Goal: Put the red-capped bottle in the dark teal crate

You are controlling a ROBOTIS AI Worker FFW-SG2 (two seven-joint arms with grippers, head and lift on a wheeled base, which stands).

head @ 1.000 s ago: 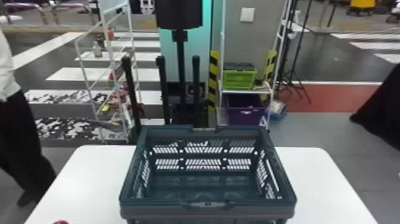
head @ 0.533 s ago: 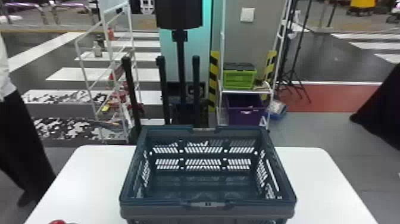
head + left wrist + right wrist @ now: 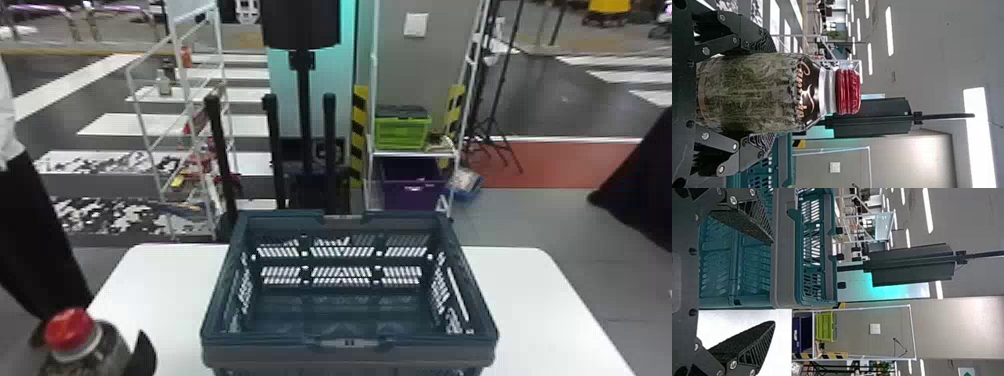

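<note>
At the lower left of the head view, my left gripper holds the red-capped bottle, cap up, left of the dark teal crate and apart from it. In the left wrist view, the left gripper is shut on the body of the bottle, with a finger on each side. The crate stands on the white table with its inside bare. My right gripper is open with nothing between its fingers, close to the near side of the crate in the right wrist view.
The white table extends on both sides of the crate. Behind it stand a black post, a wire rack on the left, and a shelf holding a green bin and a purple bin.
The bottle has risen into the head view's lower left corner, where only the top of its red cap showed before. A finger of my left gripper now shows beside it. The crate has not moved.
</note>
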